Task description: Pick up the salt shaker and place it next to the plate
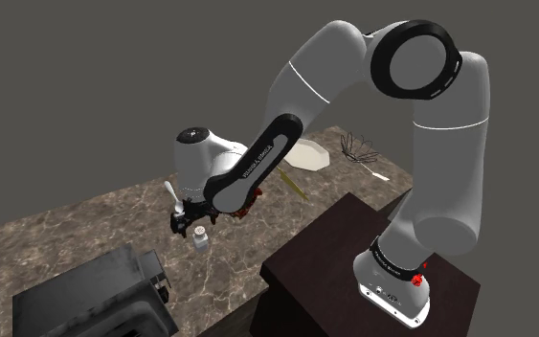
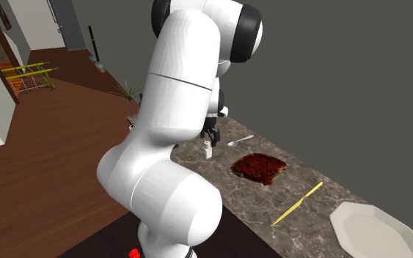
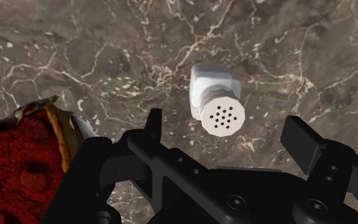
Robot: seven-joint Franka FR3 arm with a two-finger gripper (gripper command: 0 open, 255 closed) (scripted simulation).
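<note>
White salt shaker, pincer spread just abv

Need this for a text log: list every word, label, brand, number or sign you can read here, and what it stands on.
White lettering along the arm's dark forearm link: too small to read.
Small dark marks on the arm's base: too small to tell whether they are text.
Salt shaker: no label, only holes in its cap.
Plate: no text.
Nothing can be quoted.
</note>
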